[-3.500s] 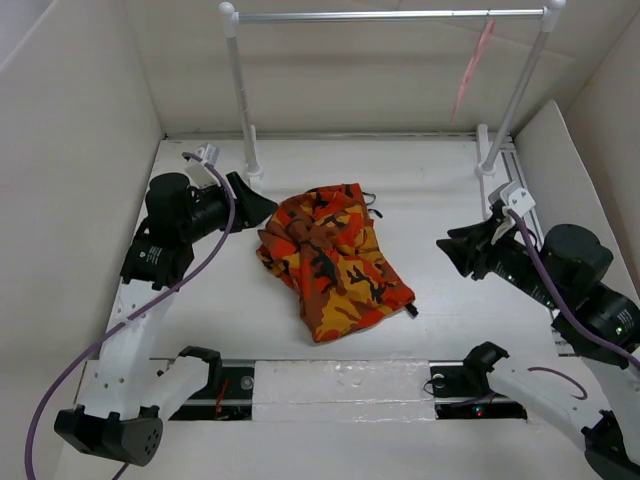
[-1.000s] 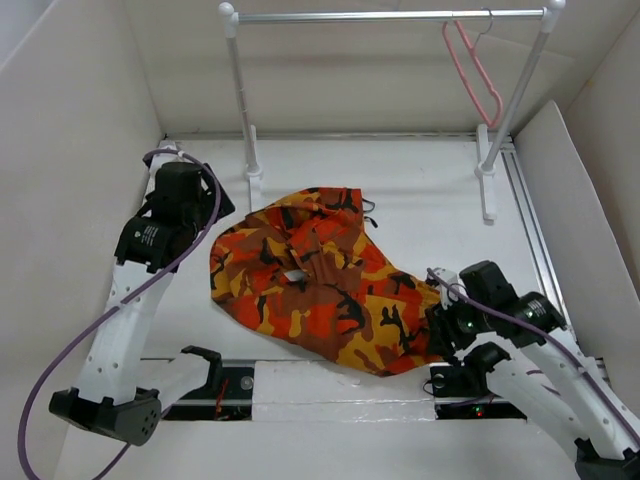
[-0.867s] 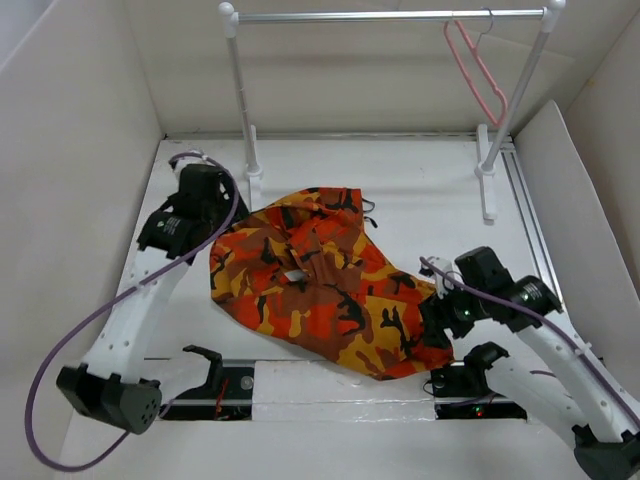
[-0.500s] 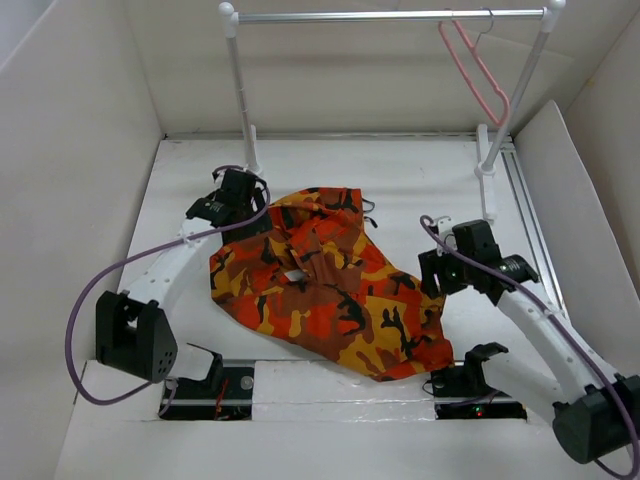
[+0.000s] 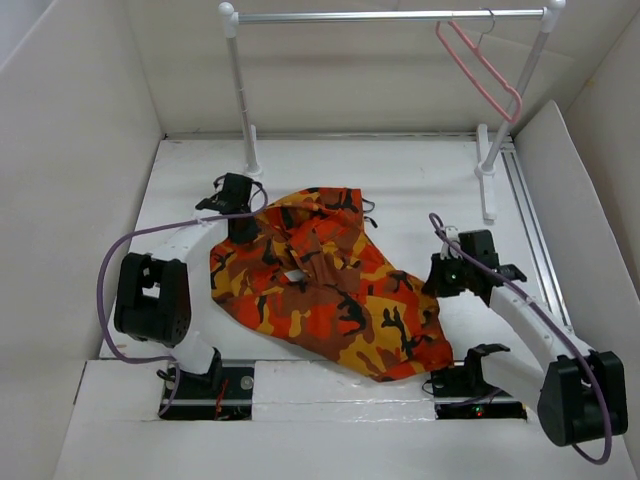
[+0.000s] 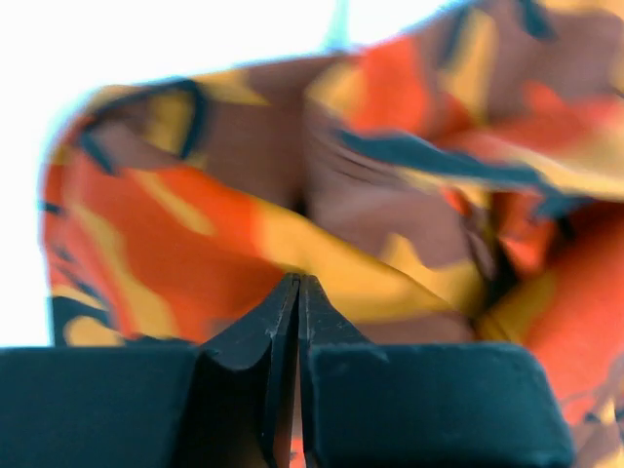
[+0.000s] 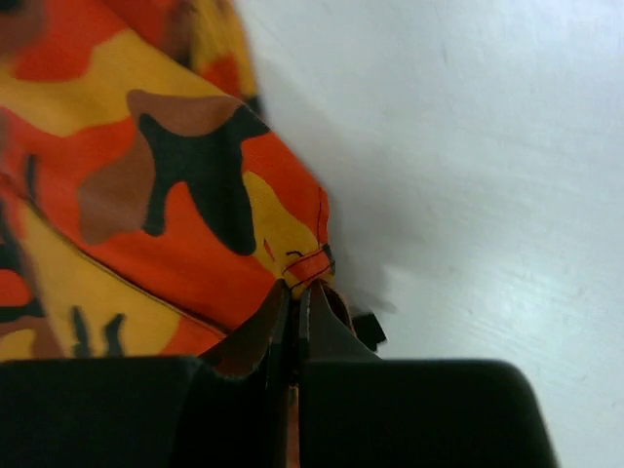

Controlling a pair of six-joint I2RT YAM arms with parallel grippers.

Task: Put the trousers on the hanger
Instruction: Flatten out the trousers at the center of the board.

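Pincers first: the left pincer point(image 6: 297, 285) had its two fingers pressed together, tips against a fold at the far-left edge of the trousers point(image 5: 320, 290). The right pincer point(image 7: 295, 292) was likewise closed, its tips at a stitched hem corner on the cloth's right edge. Whether either one actually nipped fabric could not be told.

A few seconds earlier the trousers had been a tight bundle, with both arms held back from it. By this moment they lay spread wide but still creased across the middle of the white surface point(image 5: 420, 180), and both arms had dropped low to opposite edges. Over the last half second the cloth barely shifted. The hanger point(image 5: 480, 70), hooked at the far right of the rail point(image 5: 390, 15), had swung round to show its triangle.

Spreading looked unfinished. Carrying the cloth to the hanger had seemingly not begun.

Count: one pair of trousers, one hanger, one rail on two posts, two arms.
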